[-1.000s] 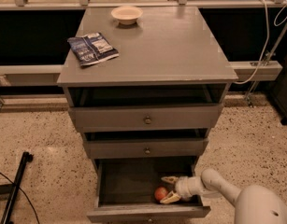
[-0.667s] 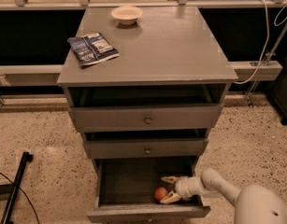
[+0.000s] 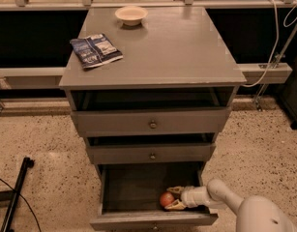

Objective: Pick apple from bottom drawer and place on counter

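The apple (image 3: 165, 199), small and red, lies on the dark floor of the bottom drawer (image 3: 153, 220), which is pulled open at the foot of the cabinet. My gripper (image 3: 173, 198) reaches into this drawer from the right. Its two tan fingers (image 3: 175, 190) sit above and below the apple's right side and touch it. The apple rests on the drawer floor near the front right. The counter (image 3: 172, 47) is the flat grey top of the cabinet, high above the gripper.
A cream bowl (image 3: 131, 15) stands at the back of the counter and a blue snack bag (image 3: 95, 50) lies at its left. The two upper drawers (image 3: 152, 123) are slightly open above my arm. A black stand (image 3: 15, 197) lies on the speckled floor at left.
The upper finger has come down a little onto the apple. The arm and the apple have hardly moved.
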`<action>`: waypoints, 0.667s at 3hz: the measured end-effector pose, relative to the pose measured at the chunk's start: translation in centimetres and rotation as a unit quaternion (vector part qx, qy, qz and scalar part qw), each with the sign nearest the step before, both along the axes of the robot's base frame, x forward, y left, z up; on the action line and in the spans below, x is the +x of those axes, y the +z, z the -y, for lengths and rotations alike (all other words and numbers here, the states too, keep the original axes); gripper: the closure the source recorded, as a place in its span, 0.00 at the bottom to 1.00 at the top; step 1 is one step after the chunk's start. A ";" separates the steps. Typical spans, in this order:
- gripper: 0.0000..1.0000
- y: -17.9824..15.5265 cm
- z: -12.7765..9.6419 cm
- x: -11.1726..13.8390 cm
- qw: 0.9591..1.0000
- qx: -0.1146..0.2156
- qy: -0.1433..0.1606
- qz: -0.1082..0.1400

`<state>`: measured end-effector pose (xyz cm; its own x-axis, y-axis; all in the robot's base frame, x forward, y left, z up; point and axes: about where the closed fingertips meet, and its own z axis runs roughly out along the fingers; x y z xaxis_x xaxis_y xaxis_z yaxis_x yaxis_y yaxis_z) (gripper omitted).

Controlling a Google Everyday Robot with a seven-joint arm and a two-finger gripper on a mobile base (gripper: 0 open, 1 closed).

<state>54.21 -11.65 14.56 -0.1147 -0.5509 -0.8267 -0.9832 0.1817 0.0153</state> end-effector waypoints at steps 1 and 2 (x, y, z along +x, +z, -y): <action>0.40 -1.4 0.0 -0.1 1.000 -0.001 -0.006 -0.011; 0.40 -1.0 -1.4 0.3 1.000 0.020 0.002 -0.008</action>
